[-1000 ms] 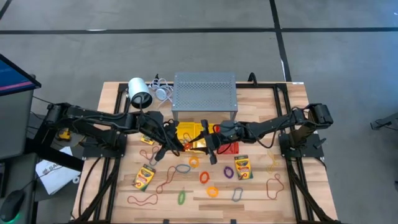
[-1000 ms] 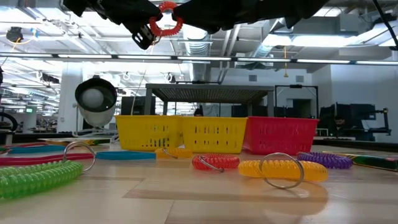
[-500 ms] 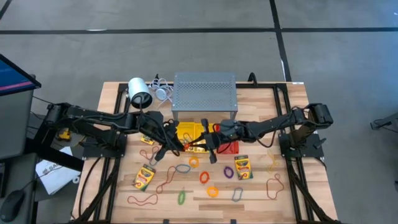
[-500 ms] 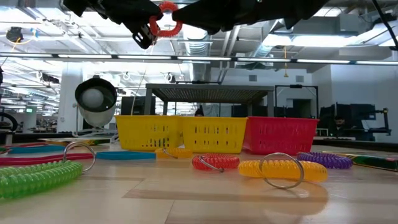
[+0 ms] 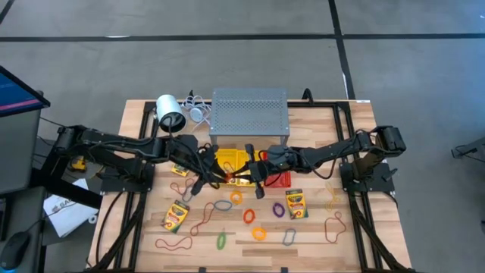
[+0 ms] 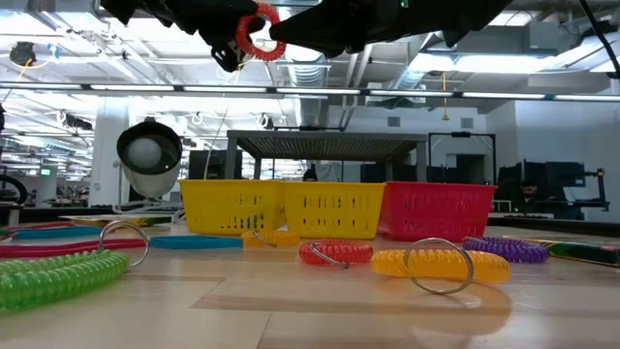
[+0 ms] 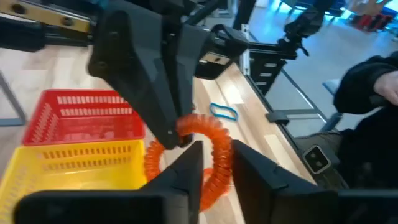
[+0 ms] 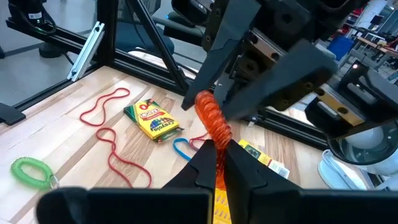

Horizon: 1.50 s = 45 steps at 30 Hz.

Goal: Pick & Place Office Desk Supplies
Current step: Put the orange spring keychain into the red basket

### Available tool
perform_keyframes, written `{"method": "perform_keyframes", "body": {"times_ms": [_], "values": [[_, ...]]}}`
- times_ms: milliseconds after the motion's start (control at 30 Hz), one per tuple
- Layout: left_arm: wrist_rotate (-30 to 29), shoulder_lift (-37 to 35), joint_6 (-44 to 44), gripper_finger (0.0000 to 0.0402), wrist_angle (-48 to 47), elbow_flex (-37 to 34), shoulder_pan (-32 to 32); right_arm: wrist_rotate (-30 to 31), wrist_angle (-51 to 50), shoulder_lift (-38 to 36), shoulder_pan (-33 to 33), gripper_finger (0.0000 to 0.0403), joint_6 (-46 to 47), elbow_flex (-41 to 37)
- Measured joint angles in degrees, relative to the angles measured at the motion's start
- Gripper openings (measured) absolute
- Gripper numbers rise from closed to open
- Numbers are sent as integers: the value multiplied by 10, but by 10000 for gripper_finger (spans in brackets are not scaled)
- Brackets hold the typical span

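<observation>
An orange coiled ring (image 5: pixel 239 174) hangs in the air over the yellow basket (image 5: pixel 227 161), between my two grippers, which meet tip to tip at the table's middle. My right gripper (image 8: pixel 216 168) reaches in from the table's right and is shut on the ring (image 8: pixel 210 115). My left gripper (image 7: pixel 217 168) reaches in from the left and is open, one finger on each side of the ring (image 7: pixel 208 134). In the low view the ring (image 6: pixel 255 27) shows high above the baskets. My right gripper pinches the coil's near part (image 8: pixel 217 148) between its two fingers, coming nearly level from the table's right. The ring stands up past the fingertips, lifted clear of the baskets. My left gripper has the coil (image 7: pixel 214 163) in the gap between its fingers; whether they touch it I cannot tell.
A red basket (image 5: pixel 283 180) stands right of the yellow ones, and a grey perforated stand (image 5: pixel 250 114) and white lamp (image 5: pixel 170 114) lie behind. Crayon boxes (image 5: pixel 176 216) (image 5: pixel 295 203), rubber bands (image 5: pixel 174 244) (image 5: pixel 333 227) and several coloured rings (image 5: pixel 259 233) lie on the near half.
The orange ring has risen a little and turned slightly between the two grippers, as the low view shows. Both arms have kept their places above the baskets.
</observation>
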Motion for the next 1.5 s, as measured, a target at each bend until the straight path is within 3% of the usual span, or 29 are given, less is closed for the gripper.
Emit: {"method": "perform_keyframes", "body": {"times_ms": [167,333,833,1300,1500], "values": [[-3,0,2,141,1,0,0,0,0,0,0,9,0,0],[-5,-7,9,169,6,0,0,5,-18,-10,0,9,-4,0],[-18,-100,47,171,-37,-7,0,11,-182,-125,-24,9,-2,3],[-79,-310,13,167,93,-204,0,12,-264,-200,-59,9,30,-35],[-112,-345,-2,167,112,-247,-1,20,-274,-253,-71,9,73,-95]]}}
